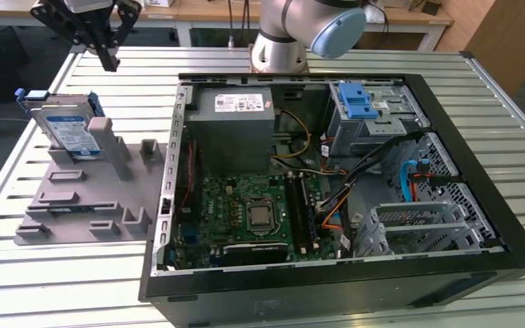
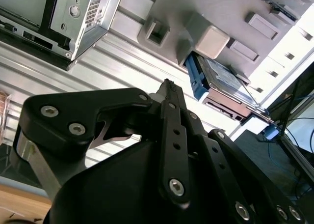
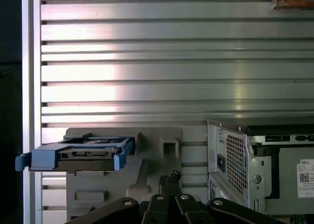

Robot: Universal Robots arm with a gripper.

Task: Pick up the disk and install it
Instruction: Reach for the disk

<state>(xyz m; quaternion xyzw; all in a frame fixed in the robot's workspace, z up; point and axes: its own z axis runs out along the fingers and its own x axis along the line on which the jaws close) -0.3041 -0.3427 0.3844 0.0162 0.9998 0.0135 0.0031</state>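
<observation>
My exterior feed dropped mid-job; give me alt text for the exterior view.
The gripper, fingers shut and empty, hangs clear of the disk, which stands on edge in a grey fixture at the exterior view's left. An open computer case lies beside it on the slatted table.

So the disk [image 1: 66,130], a flat silver-metal hard drive in a blue plastic frame, stands on edge in a slot at the far end of the flat grey plastic fixture plate [image 1: 80,195]. That plate lies on the slatted metal table [image 1: 52,273], on the exterior view's left. The open black computer tower case [image 1: 335,294] lies just to its right. The black gripper [image 1: 109,63] hangs above the table, behind the disk.
</observation>
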